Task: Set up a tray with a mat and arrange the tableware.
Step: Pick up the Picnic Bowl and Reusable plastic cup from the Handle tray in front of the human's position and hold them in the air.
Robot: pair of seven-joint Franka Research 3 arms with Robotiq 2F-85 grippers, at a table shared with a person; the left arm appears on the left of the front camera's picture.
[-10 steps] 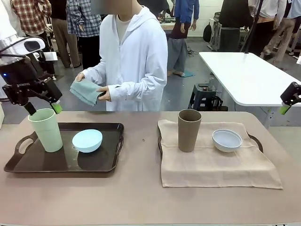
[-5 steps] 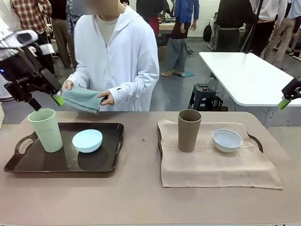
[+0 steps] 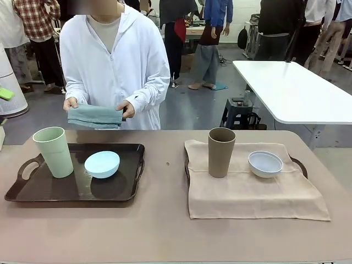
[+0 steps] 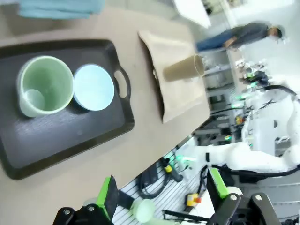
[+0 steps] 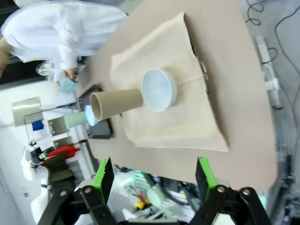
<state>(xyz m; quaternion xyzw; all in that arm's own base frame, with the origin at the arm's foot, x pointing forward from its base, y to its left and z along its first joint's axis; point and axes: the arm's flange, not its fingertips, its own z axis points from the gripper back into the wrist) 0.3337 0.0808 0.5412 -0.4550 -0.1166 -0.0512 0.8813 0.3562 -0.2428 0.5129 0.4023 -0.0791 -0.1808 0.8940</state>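
One green tumbler (image 3: pixel 53 152) beside blue bowl (image 3: pixel 102 164)

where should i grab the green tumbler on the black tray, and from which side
Take the pale green tumbler by its rim, coming down from above and pinching the wall on the side away from the light blue bowl. It stands upright, open-mouthed and handleless, and the bowl sits close beside it on the black tray, crowding a side grasp.
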